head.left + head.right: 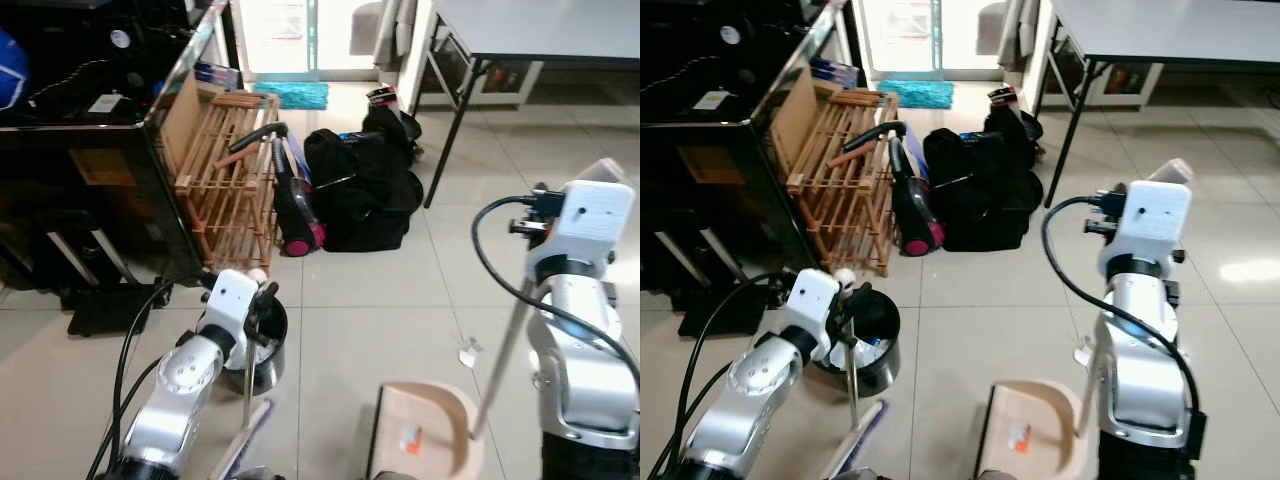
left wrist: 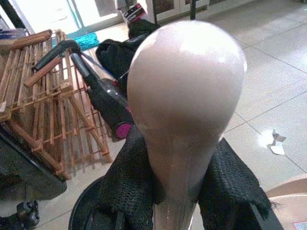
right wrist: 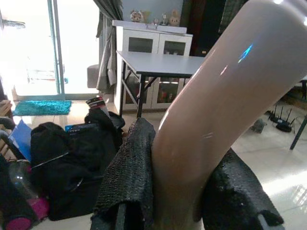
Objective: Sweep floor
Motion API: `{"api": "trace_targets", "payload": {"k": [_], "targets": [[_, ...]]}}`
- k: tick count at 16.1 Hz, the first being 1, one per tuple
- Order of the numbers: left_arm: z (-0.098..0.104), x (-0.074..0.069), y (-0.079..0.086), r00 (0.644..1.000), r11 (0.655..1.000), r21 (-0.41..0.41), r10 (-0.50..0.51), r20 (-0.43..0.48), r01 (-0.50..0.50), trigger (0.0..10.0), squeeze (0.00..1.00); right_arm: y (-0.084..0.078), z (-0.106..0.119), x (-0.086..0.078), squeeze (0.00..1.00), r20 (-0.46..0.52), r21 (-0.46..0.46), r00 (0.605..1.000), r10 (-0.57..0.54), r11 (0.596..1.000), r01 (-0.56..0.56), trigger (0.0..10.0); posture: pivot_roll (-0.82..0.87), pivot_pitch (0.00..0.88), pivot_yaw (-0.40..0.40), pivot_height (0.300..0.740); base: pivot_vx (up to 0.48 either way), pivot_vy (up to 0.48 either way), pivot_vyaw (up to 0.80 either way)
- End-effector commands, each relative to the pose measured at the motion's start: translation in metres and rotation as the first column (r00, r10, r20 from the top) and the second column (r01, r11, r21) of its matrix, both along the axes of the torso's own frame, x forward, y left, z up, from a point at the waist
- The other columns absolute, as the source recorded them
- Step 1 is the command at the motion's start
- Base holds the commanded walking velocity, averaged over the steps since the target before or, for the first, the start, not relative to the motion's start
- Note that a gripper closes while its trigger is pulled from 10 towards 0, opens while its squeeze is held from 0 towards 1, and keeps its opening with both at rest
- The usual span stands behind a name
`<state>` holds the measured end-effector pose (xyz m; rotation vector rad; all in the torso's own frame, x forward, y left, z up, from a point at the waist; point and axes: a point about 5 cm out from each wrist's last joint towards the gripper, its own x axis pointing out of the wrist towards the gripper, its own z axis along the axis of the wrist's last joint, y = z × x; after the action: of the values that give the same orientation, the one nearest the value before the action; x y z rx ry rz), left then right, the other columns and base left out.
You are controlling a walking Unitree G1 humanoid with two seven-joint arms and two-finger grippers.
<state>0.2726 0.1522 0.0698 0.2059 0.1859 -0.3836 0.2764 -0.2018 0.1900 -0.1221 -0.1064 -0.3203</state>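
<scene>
Daylight from the far doorway, sharp head views, blurred close objects at the wrists.

The glass door [image 1: 278, 35] at the far end is overexposed to white, and it throws a soft glare on the tiled floor [image 1: 1230, 270] at the right. The black cabinet [image 1: 70, 150] on the left stays dim. In the wrist views the pale handle knob [image 2: 187, 91] and the pale handle [image 3: 216, 120] are near, out of focus, with bright highlights.
</scene>
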Motion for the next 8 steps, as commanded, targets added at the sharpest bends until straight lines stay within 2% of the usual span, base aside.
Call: {"api": "trace_targets", "payload": {"k": [1, 5, 8], "targets": [[0.010, 0.006, -0.005, 0.999, 1.000, 0.004, -0.006, 0.045, 0.006, 10.0, 0.00, 0.005, 0.010, 0.000, 0.00, 0.041, 0.025, 0.999, 0.016, 1.000, -0.017, 10.0, -0.06, 0.109, 0.001, 0.740, 0.000, -0.465, 0.00], [0.029, 0.014, -0.019, 0.992, 0.999, -0.051, -0.007, 0.127, 0.014, 10.0, 0.00, 0.004, 0.013, 0.000, 0.00, 0.076, -0.007, 0.997, -0.024, 1.000, 0.025, 10.0, -0.07, 0.119, 0.006, 0.740, 0.000, -0.480, 0.00], [0.035, 0.015, -0.027, 0.990, 0.997, -0.069, -0.013, 0.138, 0.022, 10.0, 0.00, 0.002, 0.016, -0.007, 0.00, 0.143, 0.031, 0.990, -0.017, 0.999, 0.012, 10.0, -0.07, 0.122, 0.009, 0.740, 0.000, -0.480, 0.00]]}}
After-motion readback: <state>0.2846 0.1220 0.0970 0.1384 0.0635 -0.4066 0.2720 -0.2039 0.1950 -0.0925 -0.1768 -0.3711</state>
